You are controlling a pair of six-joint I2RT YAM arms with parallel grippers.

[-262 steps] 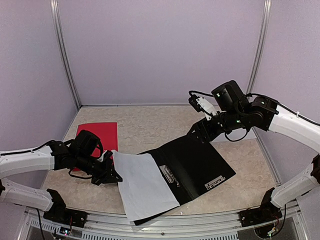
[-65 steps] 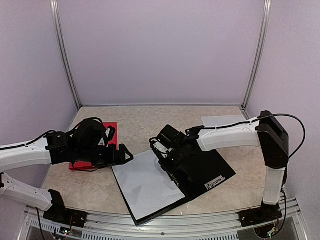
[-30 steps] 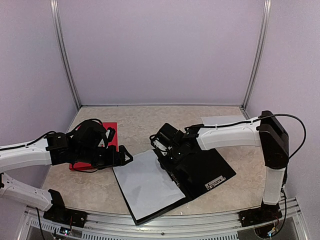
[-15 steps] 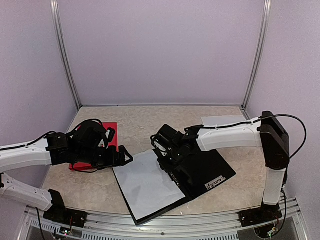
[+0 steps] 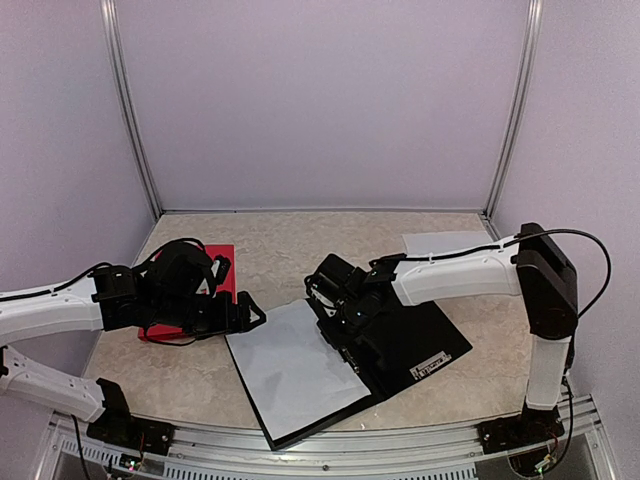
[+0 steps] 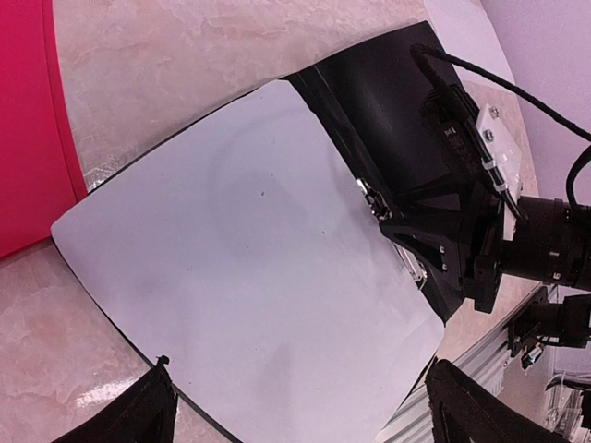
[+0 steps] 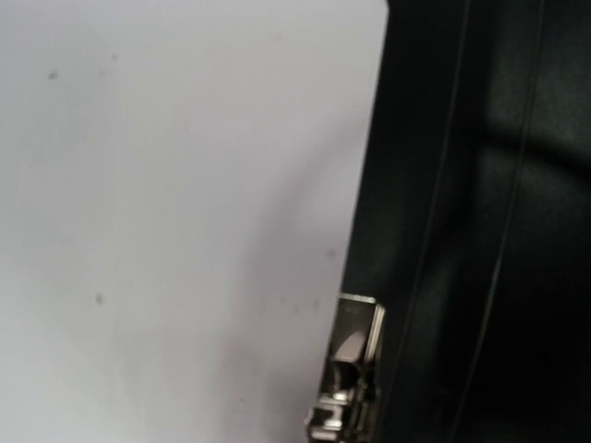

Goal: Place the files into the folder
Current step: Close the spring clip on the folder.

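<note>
A black folder point(image 5: 405, 335) lies open on the table with a blank white sheet, one of the files point(image 5: 295, 365), on its left half. My right gripper point(image 5: 338, 322) is low over the folder's spine. Its wrist view shows only the sheet point(image 7: 175, 185), the folder's black inside point(image 7: 489, 231) and a metal clip point(image 7: 351, 369), so its jaws are hidden. From the left wrist, the right gripper point(image 6: 392, 221) sits at the clip point(image 6: 370, 197). My left gripper point(image 5: 250, 310) hovers open above the sheet point(image 6: 249, 277), holding nothing.
A red folder point(image 5: 195, 272) lies at the left under my left arm, and shows as a red edge point(image 6: 28, 138) in the left wrist view. Another white sheet point(image 5: 445, 243) lies at the back right. The table's front rail point(image 5: 330, 450) runs just beyond the folder's near corner.
Since the earliest frame my right arm has come down from the back right onto the folder's spine, and my left gripper has drawn back off the sheet. Over the last second almost nothing moves.
</note>
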